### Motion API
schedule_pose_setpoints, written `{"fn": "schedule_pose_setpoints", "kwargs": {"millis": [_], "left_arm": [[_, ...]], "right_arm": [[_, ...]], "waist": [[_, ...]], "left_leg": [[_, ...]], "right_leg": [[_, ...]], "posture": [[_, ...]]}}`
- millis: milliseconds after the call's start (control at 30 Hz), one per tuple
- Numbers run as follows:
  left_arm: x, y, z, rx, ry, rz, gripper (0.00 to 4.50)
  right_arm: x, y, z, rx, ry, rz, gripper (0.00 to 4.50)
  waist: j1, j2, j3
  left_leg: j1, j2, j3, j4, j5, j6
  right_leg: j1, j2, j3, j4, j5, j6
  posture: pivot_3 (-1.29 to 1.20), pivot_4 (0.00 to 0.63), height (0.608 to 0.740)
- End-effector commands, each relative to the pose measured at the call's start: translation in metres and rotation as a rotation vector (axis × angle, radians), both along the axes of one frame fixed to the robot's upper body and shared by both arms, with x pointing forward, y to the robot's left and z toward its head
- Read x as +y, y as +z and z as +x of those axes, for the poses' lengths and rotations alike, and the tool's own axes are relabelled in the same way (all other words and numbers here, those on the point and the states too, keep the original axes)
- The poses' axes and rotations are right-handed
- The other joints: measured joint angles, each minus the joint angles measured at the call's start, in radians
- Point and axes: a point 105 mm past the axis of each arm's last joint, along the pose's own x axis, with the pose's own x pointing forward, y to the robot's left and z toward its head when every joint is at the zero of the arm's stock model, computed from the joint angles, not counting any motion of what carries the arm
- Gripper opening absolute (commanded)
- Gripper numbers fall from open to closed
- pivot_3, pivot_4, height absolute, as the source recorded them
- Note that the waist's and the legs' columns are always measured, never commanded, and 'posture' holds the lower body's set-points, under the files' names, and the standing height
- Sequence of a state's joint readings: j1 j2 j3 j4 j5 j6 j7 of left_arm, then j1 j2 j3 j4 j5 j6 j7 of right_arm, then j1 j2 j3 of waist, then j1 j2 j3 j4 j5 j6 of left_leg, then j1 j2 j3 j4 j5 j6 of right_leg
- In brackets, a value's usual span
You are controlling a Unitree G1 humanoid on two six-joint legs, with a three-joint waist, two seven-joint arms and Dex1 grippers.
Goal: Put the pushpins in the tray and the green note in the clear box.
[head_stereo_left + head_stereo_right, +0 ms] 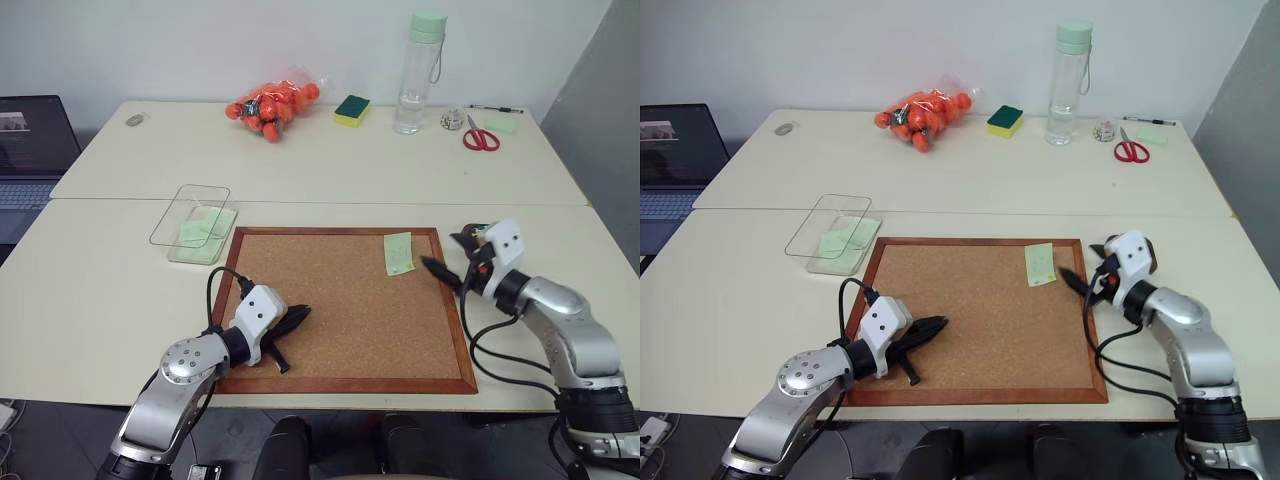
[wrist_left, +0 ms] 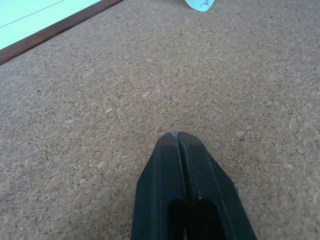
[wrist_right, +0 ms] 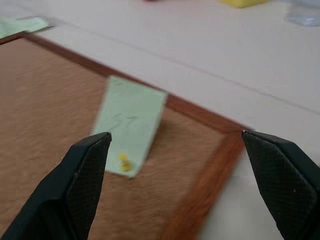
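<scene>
Right now, from my head views, the green note [image 1: 398, 253] lies on the cork board [image 1: 340, 320], just ahead of my right fingers [image 1: 447, 272] and a little to their left. These fingers stand wide apart and hold nothing. The tray [image 1: 472, 238] sits just behind my right wrist, mostly hidden by it, so I cannot tell what lies in it. The clear box [image 1: 190, 215] stands well off to my left, past the board's far corner, with a pale green pad [image 1: 205, 228] beside or under it. My left fingers [image 1: 297, 317] are pressed together, empty, low over the bare cork and well apart from the note.

Through my left wrist view, the closed left fingertips [image 2: 175, 137] point across plain cork; a corner of the note [image 2: 200, 4] shows far beyond them.

Through my right wrist view, the note [image 3: 131, 120] lies between and beyond my open right fingers [image 3: 170, 137], nearer the left one [image 3: 82, 175]. A yellow pin [image 3: 123, 162] sits at the note's near end, seemingly holding it to the cork.

My worry: if I pinch the paper first, the pin would likely hold and the note tear or crumple. The pin is tiny, so wide fingers closing off-centre could knock it away or miss. Dragging the note could scrape it across the frame.
</scene>
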State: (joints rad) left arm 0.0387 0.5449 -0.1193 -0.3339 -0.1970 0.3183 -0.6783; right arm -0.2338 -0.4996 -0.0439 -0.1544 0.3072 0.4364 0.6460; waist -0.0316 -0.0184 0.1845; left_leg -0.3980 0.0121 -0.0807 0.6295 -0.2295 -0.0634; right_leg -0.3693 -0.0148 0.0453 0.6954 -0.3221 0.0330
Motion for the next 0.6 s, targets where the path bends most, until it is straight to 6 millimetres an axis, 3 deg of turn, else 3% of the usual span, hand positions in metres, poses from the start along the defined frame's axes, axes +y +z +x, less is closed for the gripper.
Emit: {"fn": "schedule_pose_setpoints", "kwargs": {"millis": [33,267,600], "left_arm": [[-0.003,-0.012,-0.005,0.05,-0.016,0.007,0.0],[-0.004,-0.012,-0.005,0.05,-0.014,0.005,0.0],[-0.004,-0.012,-0.006,0.048,-0.01,0.005,0.0]], "right_arm": [[0.01,0.001,0.002,-0.044,0.037,-0.046,4.43],[0.013,-0.011,0.009,-0.03,0.043,-0.077,4.43],[0.02,-0.014,0.01,-0.06,0.086,-0.119,2.43]], "waist": [[0.001,0.0,0.0],[0.001,0.0,0.0],[0.002,0.0,0.0]], "left_leg": [[0.0,0.0,0.0,0.0,0.0,0.0],[0.0,0.0,0.0,0.0,0.0,0.001],[0.0,0.0,0.0,0.0,0.0,0.001]], "right_leg": [[0.0,0.0,0.0,0.0,0.0,0.001],[0.0,0.0,0.0,0.0,0.0,0.0],[0.0,0.0,0.0,0.0,0.0,0.0]], "posture": [[0.0,0.15,0.74],[0.0,0.15,0.74],[0.0,0.15,0.74]]}}
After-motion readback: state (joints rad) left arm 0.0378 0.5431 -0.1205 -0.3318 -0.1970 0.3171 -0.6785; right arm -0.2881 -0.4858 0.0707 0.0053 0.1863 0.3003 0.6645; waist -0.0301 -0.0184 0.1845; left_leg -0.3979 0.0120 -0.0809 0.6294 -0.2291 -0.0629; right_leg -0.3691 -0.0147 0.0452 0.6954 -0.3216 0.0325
